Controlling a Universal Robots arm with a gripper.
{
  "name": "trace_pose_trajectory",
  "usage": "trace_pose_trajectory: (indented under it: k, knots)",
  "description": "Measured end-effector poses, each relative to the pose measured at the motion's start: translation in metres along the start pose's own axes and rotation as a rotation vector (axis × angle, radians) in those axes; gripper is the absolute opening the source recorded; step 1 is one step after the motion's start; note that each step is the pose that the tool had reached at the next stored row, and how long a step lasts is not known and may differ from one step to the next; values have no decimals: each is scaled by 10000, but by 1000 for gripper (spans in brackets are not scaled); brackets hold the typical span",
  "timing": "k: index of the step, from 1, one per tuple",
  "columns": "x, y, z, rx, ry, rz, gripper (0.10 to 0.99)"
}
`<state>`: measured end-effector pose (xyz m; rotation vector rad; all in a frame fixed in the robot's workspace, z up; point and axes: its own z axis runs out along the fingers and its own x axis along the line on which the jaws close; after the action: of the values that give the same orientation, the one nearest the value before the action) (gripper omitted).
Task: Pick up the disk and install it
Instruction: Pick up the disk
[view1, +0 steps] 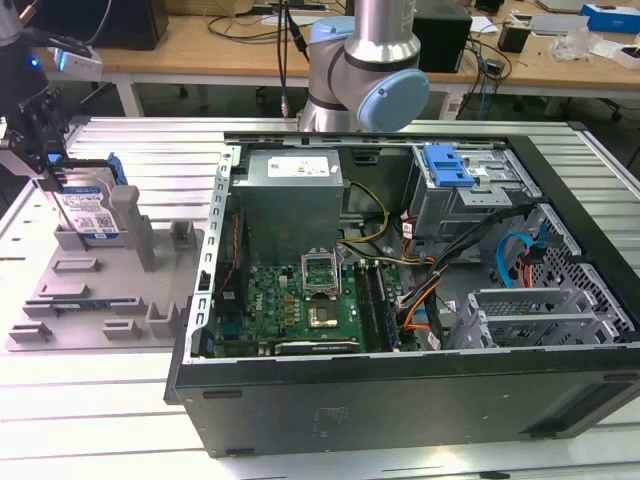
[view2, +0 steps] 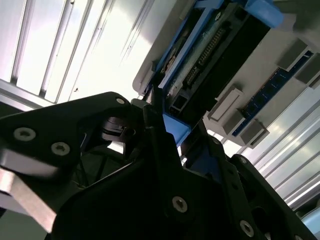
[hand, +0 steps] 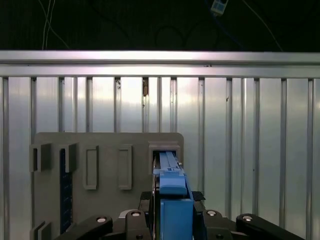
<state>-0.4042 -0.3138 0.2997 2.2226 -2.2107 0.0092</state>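
Note:
The disk (view1: 88, 208), silver-grey with a white-and-blue label and a blue carrier frame, stands on edge in a slot of the grey fixture plate (view1: 110, 300) at the exterior view's left. My gripper (view1: 52, 172) is at the disk's end nearest the table edge, its dark fingers closed on either side of the blue frame. In the first wrist view the blue frame of the disk (hand: 172, 197) sits tight between the fingers (hand: 146, 202), still in the fixture slot (hand: 165, 147). In the second wrist view the gripper (view2: 167, 125) pinches the frame, and the disk's connector edge (view2: 210, 55) shows.
An open computer case (view1: 400, 300) lies to the exterior view's right of the fixture, with a drive bay and blue latch (view1: 447, 165) at its far corner. A thin blue strip (hand: 63, 190) sits in another fixture slot. The arm's base (view1: 365, 70) stands behind the case.

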Motion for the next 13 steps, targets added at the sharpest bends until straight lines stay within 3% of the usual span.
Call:
trace_pose_trajectory:
  k: [2,13]
  knots:
    - [0,5,10,2,-2,0,365]
    - [0,7,19,3,-2,0,365]
